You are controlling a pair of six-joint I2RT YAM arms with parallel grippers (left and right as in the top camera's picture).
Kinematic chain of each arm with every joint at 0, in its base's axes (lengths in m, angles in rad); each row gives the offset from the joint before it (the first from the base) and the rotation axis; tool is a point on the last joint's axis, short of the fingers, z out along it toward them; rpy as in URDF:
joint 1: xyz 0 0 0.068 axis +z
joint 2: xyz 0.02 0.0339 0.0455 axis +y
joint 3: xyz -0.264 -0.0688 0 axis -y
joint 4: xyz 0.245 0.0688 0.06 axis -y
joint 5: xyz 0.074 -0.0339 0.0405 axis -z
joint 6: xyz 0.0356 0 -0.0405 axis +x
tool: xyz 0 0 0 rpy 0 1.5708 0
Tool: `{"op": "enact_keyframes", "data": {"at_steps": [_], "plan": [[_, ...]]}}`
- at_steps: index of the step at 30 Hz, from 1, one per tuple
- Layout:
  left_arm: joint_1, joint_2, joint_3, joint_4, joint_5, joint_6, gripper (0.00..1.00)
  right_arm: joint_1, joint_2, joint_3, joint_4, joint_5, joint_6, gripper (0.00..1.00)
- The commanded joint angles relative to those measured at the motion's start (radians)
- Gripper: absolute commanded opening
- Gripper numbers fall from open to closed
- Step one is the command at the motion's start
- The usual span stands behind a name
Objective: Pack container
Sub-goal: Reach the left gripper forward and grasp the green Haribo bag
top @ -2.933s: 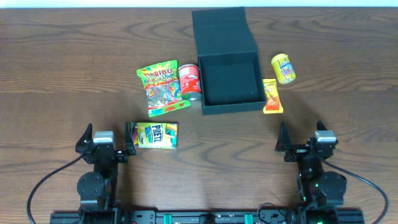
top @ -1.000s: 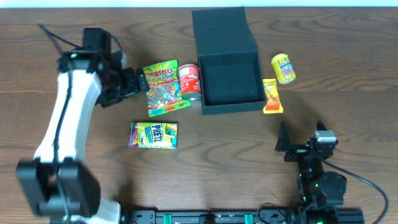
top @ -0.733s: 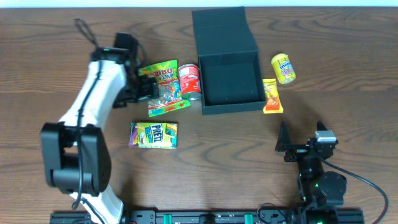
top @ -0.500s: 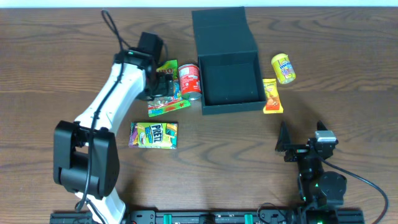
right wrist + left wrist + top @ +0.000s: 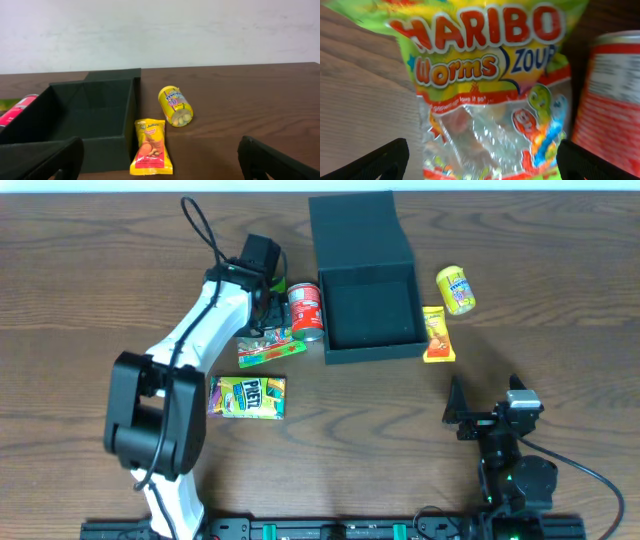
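The dark teal-black container stands open at the table's middle back, its lid tipped back; its inside looks empty. It also shows in the right wrist view. My left gripper is open, low over the Haribo worms bag, its fingers either side of the bag. The red can lies on its side right of the bag, against the container's left wall. My right gripper is open and empty near the front right.
A yellow canister and an orange-yellow peanut packet lie right of the container. A Pretz box lies in front of the Haribo bag. The left arm reaches across the left half of the table.
My left arm has swung from its rest at the front left out to the back and then right, ending over the Haribo bag. The right arm has not moved.
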Motion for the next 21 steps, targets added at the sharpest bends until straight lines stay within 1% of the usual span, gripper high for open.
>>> {"op": "enact_keyframes", "data": {"at_steps": [1, 7, 15, 21], "plan": [[0.003, 0.028, -0.004, 0.016, -0.017, -0.084, 0.95, -0.005, -0.003, -0.002, -0.006, 0.004, 0.009, 0.99], [0.003, 0.069, -0.005, 0.054, -0.019, -0.114, 0.95, -0.005, -0.003, -0.002, -0.006, 0.003, 0.009, 0.99], [0.003, 0.136, -0.005, 0.062, -0.014, -0.114, 0.95, -0.005, -0.003, -0.002, -0.006, 0.004, 0.009, 0.99], [0.002, 0.156, -0.005, 0.072, 0.008, -0.114, 0.95, -0.005, -0.003, -0.002, -0.006, 0.003, 0.009, 0.99]]}}
